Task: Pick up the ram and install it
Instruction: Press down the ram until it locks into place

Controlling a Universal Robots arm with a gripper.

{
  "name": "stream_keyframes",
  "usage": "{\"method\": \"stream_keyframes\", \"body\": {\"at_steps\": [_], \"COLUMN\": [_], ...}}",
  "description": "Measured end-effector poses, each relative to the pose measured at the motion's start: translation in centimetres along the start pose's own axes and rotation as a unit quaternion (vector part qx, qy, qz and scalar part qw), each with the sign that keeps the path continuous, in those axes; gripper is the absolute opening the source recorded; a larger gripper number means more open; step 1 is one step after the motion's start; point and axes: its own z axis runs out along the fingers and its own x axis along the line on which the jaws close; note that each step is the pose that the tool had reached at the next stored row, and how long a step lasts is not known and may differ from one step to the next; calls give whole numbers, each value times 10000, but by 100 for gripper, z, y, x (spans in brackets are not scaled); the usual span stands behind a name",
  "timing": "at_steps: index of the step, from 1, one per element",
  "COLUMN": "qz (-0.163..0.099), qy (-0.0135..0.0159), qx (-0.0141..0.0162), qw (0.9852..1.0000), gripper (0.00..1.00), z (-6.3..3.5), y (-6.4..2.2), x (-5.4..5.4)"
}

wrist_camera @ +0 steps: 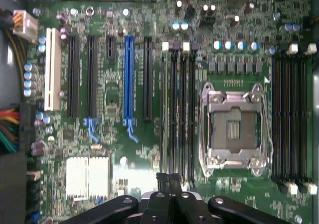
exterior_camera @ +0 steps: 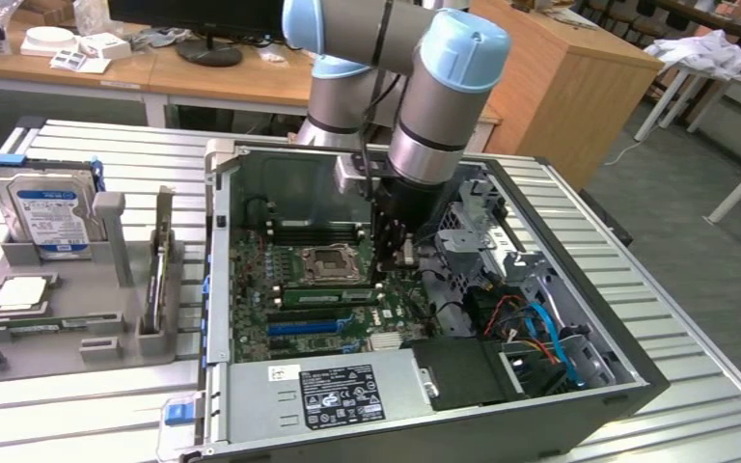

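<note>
Wooden desks and office clutter fill the upper part of the exterior view, and below them a ribbed metal table carries an open computer case with its green motherboard exposed. At the left of that frame a grey holder tray stands on the table with a silver, blue-labelled hard drive upright in it. The robot arm reaches down from the top centre into the case, and its gripper hangs over the board just to the frame's right of the square processor socket. In the wrist view the gripper rises from the lower centre with its fingers pressed together, holding nothing, their tips over the near end of the long memory slots beside the processor socket. The ram lies seated in a slot just below the socket in the exterior view, a green strip across the board; in the wrist view the ram runs as a thin pale edge in the slot nearest the black and blue expansion slots.
</note>
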Motion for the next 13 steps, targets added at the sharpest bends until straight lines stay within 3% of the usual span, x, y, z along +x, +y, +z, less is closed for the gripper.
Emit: {"method": "stream_keyframes", "body": {"at_steps": [13], "qz": [1], "qy": [-1], "qx": [0], "qw": [10000], "gripper": [11], "z": [27], "y": [411], "x": [2]}}
